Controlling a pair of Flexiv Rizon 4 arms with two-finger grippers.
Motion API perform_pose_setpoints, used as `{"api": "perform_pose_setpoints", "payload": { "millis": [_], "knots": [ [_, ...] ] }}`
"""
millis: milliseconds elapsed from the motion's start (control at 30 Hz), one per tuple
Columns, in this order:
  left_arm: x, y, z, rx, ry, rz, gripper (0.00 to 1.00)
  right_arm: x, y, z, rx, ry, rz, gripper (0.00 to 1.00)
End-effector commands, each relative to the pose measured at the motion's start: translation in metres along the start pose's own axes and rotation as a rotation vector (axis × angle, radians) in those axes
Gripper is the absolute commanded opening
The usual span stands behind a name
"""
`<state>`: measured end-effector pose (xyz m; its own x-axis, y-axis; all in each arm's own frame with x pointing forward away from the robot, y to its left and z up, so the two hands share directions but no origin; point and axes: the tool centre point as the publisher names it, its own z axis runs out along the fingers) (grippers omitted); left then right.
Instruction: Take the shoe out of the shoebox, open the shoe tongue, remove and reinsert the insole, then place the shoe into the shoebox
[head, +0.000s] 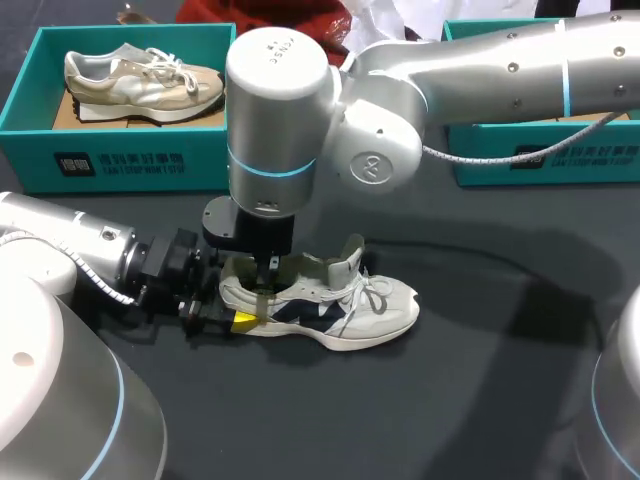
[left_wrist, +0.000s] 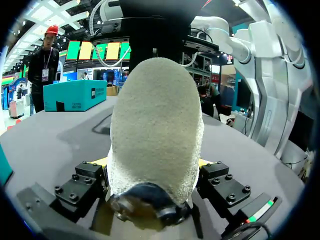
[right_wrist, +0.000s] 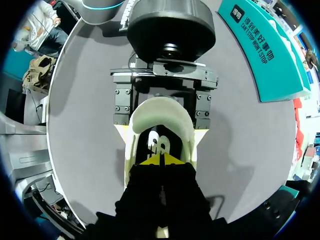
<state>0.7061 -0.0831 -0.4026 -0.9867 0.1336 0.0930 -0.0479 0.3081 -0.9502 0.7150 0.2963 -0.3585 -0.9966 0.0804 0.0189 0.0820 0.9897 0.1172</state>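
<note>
On the dark table (head: 500, 400), the left gripper (left_wrist: 154, 165) clamps the heel of the shoe (head: 385, 312); the right gripper (right_wrist: 161, 160) seems pinched closed inside it.

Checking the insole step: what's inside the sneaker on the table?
Inside the sneaker, the right gripper reaches down over a dark insole; the toe end is hidden by the upper.

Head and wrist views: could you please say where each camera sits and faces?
Head: above, behind, looking down on the table; left arm, right arm at the shoe.
Left wrist: on that wrist, faces the shoe's heel; left hand grips it.
Right wrist: on that wrist, faces down into the shoe; right hand inside.
Shared: the shoe, in all three.
</note>
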Motion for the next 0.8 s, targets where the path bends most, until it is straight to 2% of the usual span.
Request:
{"api": "perform_pose_setpoints", "payload": {
  "millis": [33, 433, 633, 800],
  "knots": [
    [0.0, 0.003, 0.001, 0.0, 0.0, -0.001, 0.0, 0.0, 0.002, 0.01, 0.004, -0.007, -0.01, 0.0],
    [0.0, 0.003, 0.001, 0.0, 0.0, -0.001, 0.0, -0.002, -0.004, 0.024, 0.045, -0.041, -0.025, 0.0],
    [0.0, 0.003, 0.001, 0.0, 0.0, -0.001, 0.0, 0.0, -0.014, 0.025, 0.062, -0.059, 0.017, 0.0],
    [0.0, 0.003, 0.001, 0.0, 0.0, -0.001, 0.0, 0.001, -0.031, 0.024, 0.064, -0.077, 0.072, 0.0]
  ]
}}
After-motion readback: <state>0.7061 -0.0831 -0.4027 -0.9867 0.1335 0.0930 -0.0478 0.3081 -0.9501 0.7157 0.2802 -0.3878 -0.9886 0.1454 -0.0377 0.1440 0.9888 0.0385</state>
